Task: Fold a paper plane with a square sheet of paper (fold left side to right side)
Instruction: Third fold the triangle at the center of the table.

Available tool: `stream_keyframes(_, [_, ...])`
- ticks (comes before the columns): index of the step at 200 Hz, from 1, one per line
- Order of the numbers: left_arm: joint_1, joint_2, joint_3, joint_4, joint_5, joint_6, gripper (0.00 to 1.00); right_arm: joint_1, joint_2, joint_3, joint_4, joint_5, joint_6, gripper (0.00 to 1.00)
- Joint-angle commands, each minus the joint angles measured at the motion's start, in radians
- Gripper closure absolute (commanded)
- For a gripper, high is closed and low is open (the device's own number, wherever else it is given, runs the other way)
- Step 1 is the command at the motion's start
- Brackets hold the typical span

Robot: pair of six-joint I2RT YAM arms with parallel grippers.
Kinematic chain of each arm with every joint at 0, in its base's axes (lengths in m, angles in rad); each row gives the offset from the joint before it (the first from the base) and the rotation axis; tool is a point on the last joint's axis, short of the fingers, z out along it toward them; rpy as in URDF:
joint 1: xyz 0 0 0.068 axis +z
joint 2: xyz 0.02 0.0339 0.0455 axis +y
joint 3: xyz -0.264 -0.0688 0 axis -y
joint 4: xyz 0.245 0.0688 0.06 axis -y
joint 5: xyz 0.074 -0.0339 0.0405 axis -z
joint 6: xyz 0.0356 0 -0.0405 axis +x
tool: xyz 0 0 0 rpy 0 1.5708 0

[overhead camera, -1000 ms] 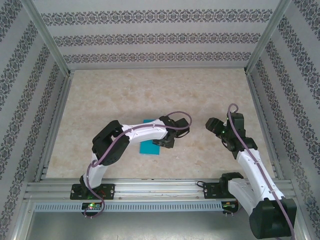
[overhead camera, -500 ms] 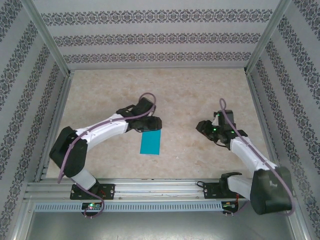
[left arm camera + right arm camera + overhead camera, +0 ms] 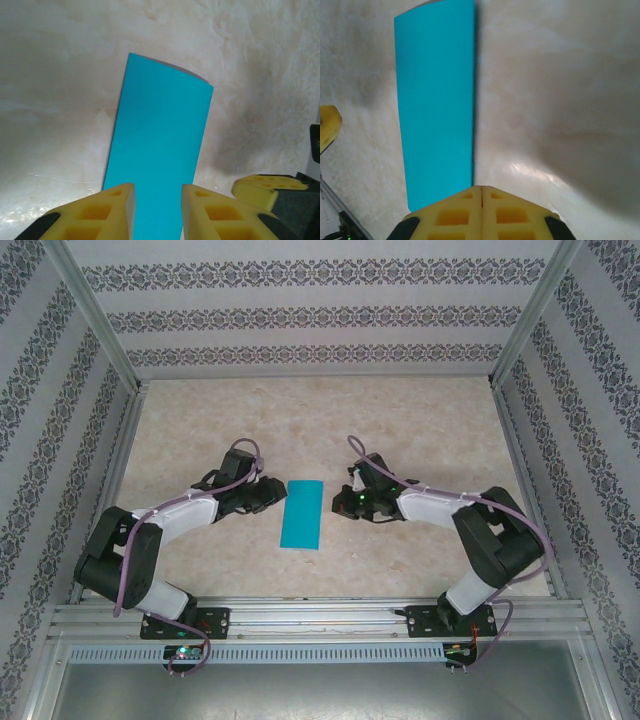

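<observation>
Both arms have moved since a second ago. Your left arm lay across the paper sheet (image 3: 302,513) and has now pulled back to its left side. Your right arm has swung in from the right of the tabletop (image 3: 420,420) towards the sheet's right edge. The paper sheet hasn't shifted.

Current state:
- Paper sheet: folded into a narrow rectangle and lying flat on the tabletop. It sits mid-width, nearer the near edge than the far wall. The long axis runs near to far with a slight tilt.
- Left hand (image 3: 280,492): low at the sheet's left long edge, towards the far end. In the left wrist view the yellow fingers (image 3: 112,210) stand apart with teal visible through the gap. I can't tell whether either pad touches the paper.
- Right hand (image 3: 345,503): just beside the right long edge, facing the left hand across the sheet. In the right wrist view its fingers (image 3: 455,215) are pressed together with only a seam between them. Nothing visible is pinched. The tips line up with the sheet's edge, but I can't confirm contact.
- Each wrist view catches a yellow fingertip of the opposite hand at the frame edge.
</observation>
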Motion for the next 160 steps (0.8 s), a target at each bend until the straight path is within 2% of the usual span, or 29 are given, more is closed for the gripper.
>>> stream_keyframes(1, [0.024,-0.011,-0.033,0.101,0.052,-0.052,0.71,0.025,0.068,0.055,0.059,-0.015,0.018,1.00])
stream_keyframes(65, [0.036,0.041,-0.051,0.097,0.078,-0.054,0.72,0.062,0.206,0.123,0.097,-0.033,0.037,1.00])
stream_keyframes(126, [0.037,0.065,-0.030,0.005,0.075,-0.001,0.72,0.065,0.227,0.114,0.054,-0.011,0.032,1.00])
stream_keyframes(160, [0.034,0.069,-0.030,-0.027,0.100,0.026,0.67,0.065,0.237,0.112,0.010,0.010,0.021,1.00])
